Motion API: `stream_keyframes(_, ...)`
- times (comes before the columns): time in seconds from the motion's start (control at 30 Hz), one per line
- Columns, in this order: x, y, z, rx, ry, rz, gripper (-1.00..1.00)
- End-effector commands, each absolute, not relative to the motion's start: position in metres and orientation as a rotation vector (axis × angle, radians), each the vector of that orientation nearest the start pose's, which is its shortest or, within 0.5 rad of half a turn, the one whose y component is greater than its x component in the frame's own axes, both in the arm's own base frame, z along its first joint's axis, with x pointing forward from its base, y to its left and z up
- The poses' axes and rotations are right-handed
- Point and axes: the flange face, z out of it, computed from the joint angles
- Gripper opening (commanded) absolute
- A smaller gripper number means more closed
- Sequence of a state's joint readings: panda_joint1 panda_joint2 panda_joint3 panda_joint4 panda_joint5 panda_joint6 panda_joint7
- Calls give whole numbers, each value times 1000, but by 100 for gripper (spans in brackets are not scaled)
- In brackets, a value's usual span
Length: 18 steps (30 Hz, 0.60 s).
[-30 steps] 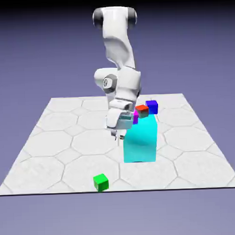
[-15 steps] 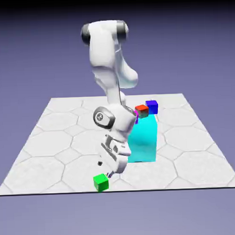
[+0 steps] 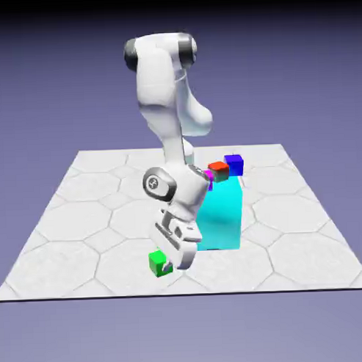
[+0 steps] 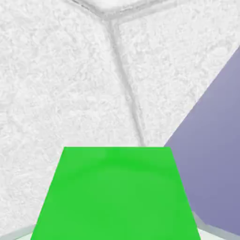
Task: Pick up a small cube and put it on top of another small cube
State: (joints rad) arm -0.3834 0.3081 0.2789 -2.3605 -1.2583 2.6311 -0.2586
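The small bright green cube (image 3: 155,262) sits between the fingers of my gripper (image 3: 164,267), which is shut on it near the table's front edge, left of the middle in the exterior view. The cube hangs a little above the table surface. In the hand view the green cube (image 4: 117,192) fills the lower middle and hides my fingertips; white hexagon tiles and the table's edge lie beyond it. Further back are other small cubes, a red cube (image 3: 218,168) and a blue cube (image 3: 234,164).
A tall cyan block (image 3: 223,215) stands just behind and to the exterior view's right of my hand. A magenta cube (image 3: 209,173) peeks out beside the forearm at the block's top left. The table's front edge (image 3: 217,291) runs close below the gripper.
The arm came down from beside the cyan block to the green cube. The gripper has shut on the cube and raised it slightly off the table.
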Motion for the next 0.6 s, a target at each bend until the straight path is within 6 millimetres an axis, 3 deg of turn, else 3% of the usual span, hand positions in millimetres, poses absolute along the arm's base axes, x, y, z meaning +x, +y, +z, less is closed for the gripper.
stream_keyframes(0.0,497,-23,210,-2964,-2132,136,-100)
stream_keyframes(0.27,496,-15,328,-3206,-1943,188,-100)
stream_keyframes(0.57,454,14,431,-3365,-1719,249,-100)
